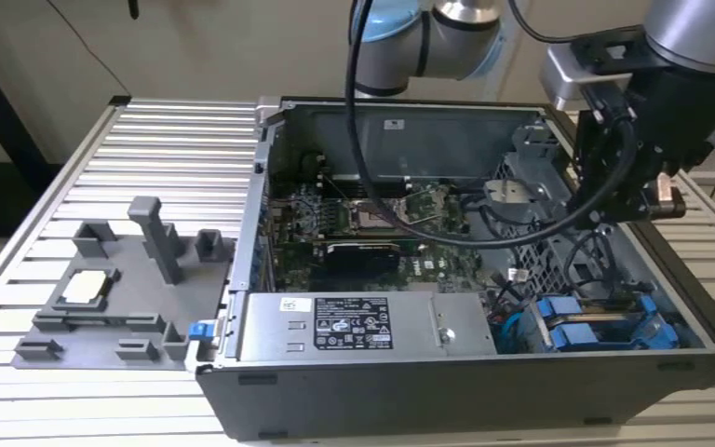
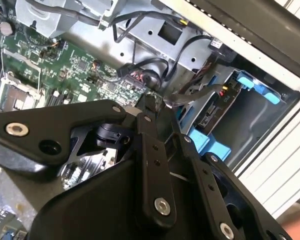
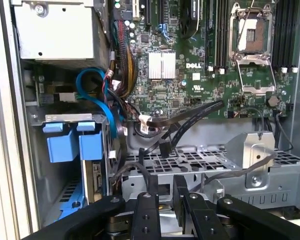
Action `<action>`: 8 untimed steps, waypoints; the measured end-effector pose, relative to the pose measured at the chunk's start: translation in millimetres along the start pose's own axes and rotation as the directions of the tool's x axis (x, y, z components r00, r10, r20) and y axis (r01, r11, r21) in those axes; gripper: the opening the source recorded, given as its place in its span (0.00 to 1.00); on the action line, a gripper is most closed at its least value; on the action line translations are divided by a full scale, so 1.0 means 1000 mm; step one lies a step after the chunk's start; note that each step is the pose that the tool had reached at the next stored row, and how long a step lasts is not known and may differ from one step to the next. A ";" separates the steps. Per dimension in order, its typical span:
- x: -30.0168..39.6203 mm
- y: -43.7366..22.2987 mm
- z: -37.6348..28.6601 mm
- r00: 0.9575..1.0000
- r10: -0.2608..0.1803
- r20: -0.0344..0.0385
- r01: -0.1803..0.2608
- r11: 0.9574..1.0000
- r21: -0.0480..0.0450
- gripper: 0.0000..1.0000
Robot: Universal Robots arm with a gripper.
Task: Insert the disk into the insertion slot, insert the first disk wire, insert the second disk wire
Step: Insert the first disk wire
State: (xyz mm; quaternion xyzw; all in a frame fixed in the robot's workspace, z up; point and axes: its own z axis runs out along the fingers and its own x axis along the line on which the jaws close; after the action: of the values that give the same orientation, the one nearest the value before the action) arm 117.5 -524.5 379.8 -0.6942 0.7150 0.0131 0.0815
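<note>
In the exterior view my gripper (image 1: 627, 207) hangs over the right side of the open computer case, above the perforated metal cage. The insertion slot (image 1: 655, 321) is the dark bay in the case's near right corner. The disk (image 2: 217, 102) stands edge-on in it, held in its blue carrier (image 2: 206, 141), which also appears in the first wrist view (image 3: 62, 146). A dark flat wire (image 2: 195, 94) runs from close by my gripper (image 2: 156, 104) to the disk's end. In the first wrist view a black wire with a connector (image 3: 165, 146) hangs just ahead of my gripper (image 3: 165, 182).
A grey labelled power-supply box (image 1: 357, 326) lies along the case's near wall. The green motherboard (image 1: 370, 214) fills the middle. The perforated cage (image 3: 190, 160) lies right under my gripper. A grey fixture (image 1: 122, 289) stands on the slatted table at the exterior view's left.
</note>
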 end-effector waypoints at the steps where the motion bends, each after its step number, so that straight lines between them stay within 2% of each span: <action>1: 0.0009 0.0000 -0.0002 1.000 0.000 0.001 0.000 1.000 0.000 0.27; 4: 0.0012 0.0022 -0.0004 1.000 -0.002 0.002 0.002 1.000 0.000 0.27; 8: 0.0015 0.0095 -0.0012 1.000 -0.003 0.004 0.003 1.000 -0.001 0.27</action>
State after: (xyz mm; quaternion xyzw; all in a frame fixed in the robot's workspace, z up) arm 107.9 -525.7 379.9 -0.6953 0.7138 0.0146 0.0828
